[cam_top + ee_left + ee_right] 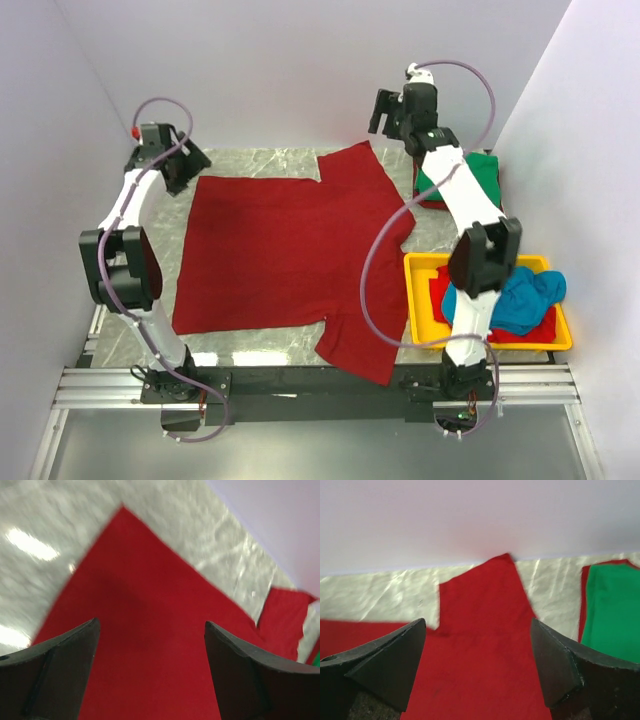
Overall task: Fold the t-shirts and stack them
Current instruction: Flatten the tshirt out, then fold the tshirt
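1. Shirt, dark red [280,250]: spread flat on the table [260,345], its far edge beneath the left gripper [150,625] and right gripper [477,622]. Both sets of jaws stand apart and hold nothing. Laid out for folding, I judge.
2. Green shirt [612,615]: folded, just right of the right gripper. A stack is begun.
3. Yellow tray [415,265]: back toward the right arm's base. It holds a teal shirt [525,295] and a red garment [437,290].

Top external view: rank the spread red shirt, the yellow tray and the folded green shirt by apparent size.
1. spread red t-shirt, by far
2. yellow tray
3. folded green t-shirt, partly hidden by the right arm
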